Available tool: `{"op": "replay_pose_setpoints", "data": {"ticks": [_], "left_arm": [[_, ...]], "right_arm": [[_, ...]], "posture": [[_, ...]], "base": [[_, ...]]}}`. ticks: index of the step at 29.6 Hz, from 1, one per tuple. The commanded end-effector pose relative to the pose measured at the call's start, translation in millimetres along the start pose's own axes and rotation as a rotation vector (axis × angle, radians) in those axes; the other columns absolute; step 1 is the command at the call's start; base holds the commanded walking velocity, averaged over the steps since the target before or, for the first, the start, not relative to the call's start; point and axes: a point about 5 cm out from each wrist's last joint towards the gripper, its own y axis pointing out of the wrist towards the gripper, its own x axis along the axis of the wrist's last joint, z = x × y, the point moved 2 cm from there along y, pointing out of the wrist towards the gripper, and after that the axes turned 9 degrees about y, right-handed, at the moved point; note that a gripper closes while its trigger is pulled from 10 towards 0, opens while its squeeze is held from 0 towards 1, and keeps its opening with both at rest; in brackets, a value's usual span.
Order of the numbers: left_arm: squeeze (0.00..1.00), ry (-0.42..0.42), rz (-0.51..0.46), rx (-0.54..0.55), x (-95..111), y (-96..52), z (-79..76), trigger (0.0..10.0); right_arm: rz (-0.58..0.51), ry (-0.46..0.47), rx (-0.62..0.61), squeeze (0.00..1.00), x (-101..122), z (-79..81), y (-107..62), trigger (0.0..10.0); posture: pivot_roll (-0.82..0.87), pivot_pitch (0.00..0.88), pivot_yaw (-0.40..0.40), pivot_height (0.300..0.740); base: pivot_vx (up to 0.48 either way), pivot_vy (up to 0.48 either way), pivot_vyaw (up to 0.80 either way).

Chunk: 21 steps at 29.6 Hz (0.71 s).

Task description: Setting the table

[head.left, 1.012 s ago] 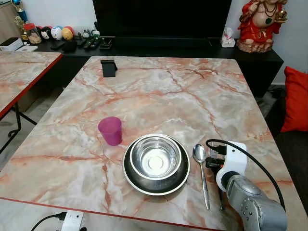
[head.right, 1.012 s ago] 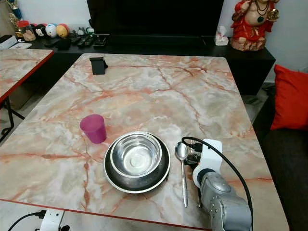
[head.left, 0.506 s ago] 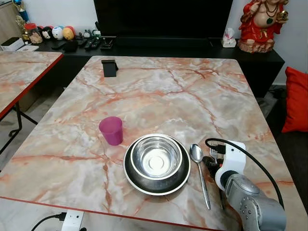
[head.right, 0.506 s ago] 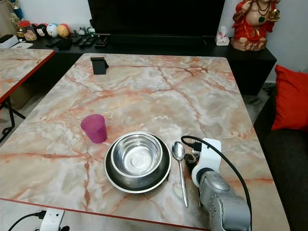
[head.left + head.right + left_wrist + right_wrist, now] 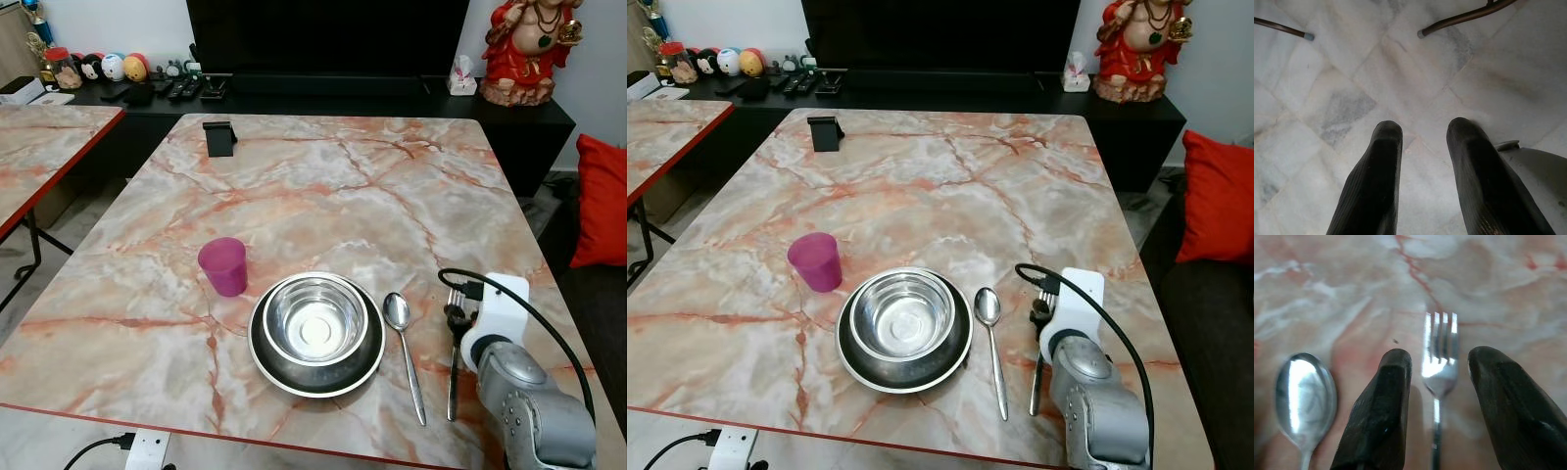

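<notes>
Broadly, the marble table [image 5: 323,186] carries one place setting near its front edge: a steel bowl [image 5: 316,320] nested on a dark plate [image 5: 277,369], a pink cup [image 5: 224,265] just beside them on the robot's left, then a spoon [image 5: 405,346] and a fork [image 5: 453,352] lying side by side to the right, handles toward the robot. The right gripper [image 5: 1440,396] hovers low over the fork with its fingers parted to either side of the tines and holding nothing; the fork looks set down, so the step in hand seems to be laying the cutlery. Next, I judge, the arm should lift straight away without nudging the fork askew. The left gripper [image 5: 1422,171] hangs idle above the floor, fingers apart and empty. No brand, label or writing can be read.
</notes>
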Motion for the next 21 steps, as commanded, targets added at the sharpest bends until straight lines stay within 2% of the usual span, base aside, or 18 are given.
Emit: {"op": "replay_pose_setpoints", "data": {"ticks": [1, 5, 8, 12, 13, 14, 15, 21], "left_arm": [[0.0, 0.007, 0.018, -0.009, -4, -0.7, 0.0, 10.0], [0.0, 0.007, 0.018, -0.008, -4, -0.7, 0.1, 10.0], [0.0, 0.007, 0.017, -0.008, -4, -0.6, 0.0, 10.0], [0.0, 0.007, 0.015, -0.009, -4, -0.5, -0.1, 10.0], [0.0, 0.007, 0.014, -0.01, -3, -0.5, -0.3, 10.0], [0.0, 0.007, 0.014, -0.01, -3, -0.5, -0.3, 10.0], [0.0, 0.006, 0.014, -0.01, -3, -0.4, -0.4, 10.0], [0.0, 0.006, 0.012, -0.011, -2, -0.2, -1.0, 10.0]], "right_arm": [[-0.021, 0.037, 0.027, 0.0, 5, 3.9, -2.0, 10.0], [-0.026, 0.064, 0.057, 0.0, 5, 8.6, -2.3, 10.0], [-0.104, 0.086, 0.09, 0.0, 19, 12.8, -4.5, 10.0], [-0.195, 0.096, 0.084, 0.0, 35, 9.8, -6.6, 10.0], [-0.25, 0.111, 0.051, 0.0, 47, 1.6, -6.4, 10.0], [-0.25, 0.111, 0.051, 0.0, 47, 1.6, -6.4, 10.0], [-0.278, 0.084, 0.017, 0.0, 55, -6.7, -4.9, 10.0], [-0.183, -0.001, -0.114, 0.0, 52, -42.2, 10.8, 10.0]], "posture": [[0.0, 0.041, 0.03, 0.74], [0.0, 0.041, 0.03, 0.74], [0.0, 0.042, 0.031, 0.74], [0.0, 0.042, 0.032, 0.74], [0.0, 0.042, 0.032, 0.74], [0.0, 0.042, 0.032, 0.74], [0.0, 0.042, 0.036, 0.74], [0.0, 0.042, 0.036, 0.74]], "base": [[0.0, 0.0, 0.0], [0.0, 0.0, 0.0], [0.0, 0.0, 0.0], [0.0, 0.0, 0.0], [0.0, 0.0, 0.0], [0.0, 0.0, 0.0], [0.0, 0.0, 0.0], [0.0, 0.0, 0.0]]}}
